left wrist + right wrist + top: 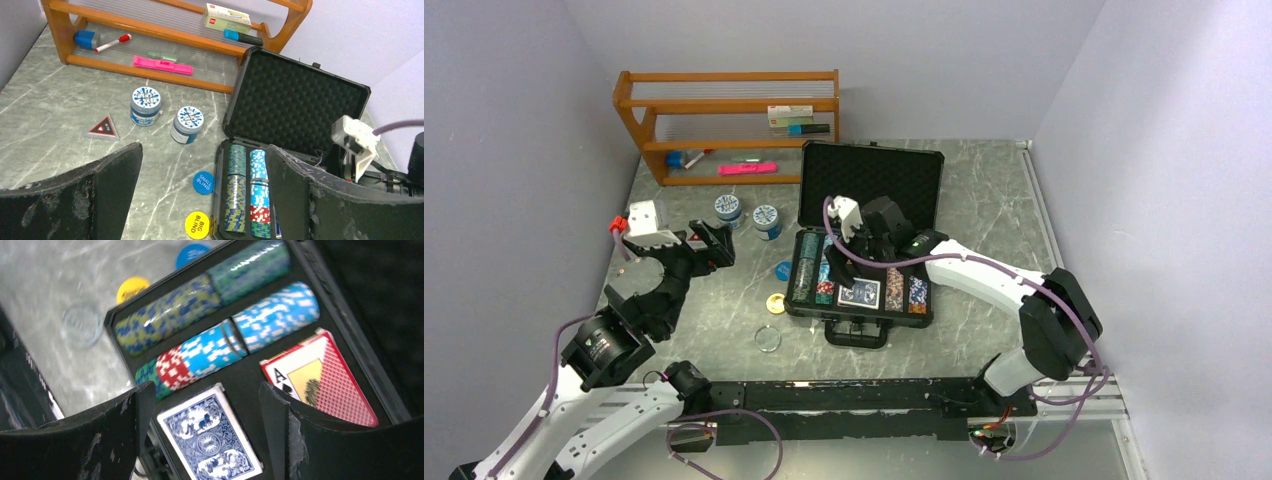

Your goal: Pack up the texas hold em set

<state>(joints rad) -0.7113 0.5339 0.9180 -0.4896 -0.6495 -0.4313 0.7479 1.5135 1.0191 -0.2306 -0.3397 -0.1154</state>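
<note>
The black briefcase point(818, 307) lies open at mid-table, its foam lid point(871, 180) upright. Striped chip stacks point(200, 300) fill its left slots and also show in the left wrist view point(237, 195). A blue card deck point(200, 455) and a red deck point(330, 385) lie in the case. My right gripper point(206, 405) is open, its fingers point(115, 435) straddling the blue deck without touching it; it also shows in the top view point(861, 262). The yellow button point(197, 225) and a blue button point(203, 182) lie on the table left of the case. My left gripper point(200, 200) is open and empty high over the table's left side.
Two blue-and-white tubs point(146, 105) point(188, 123) and a red triangle piece point(103, 128) stand left of the lid. A wooden shelf point(724, 125) with markers is at the back left. A clear ring point(767, 338) lies near the case's front left corner.
</note>
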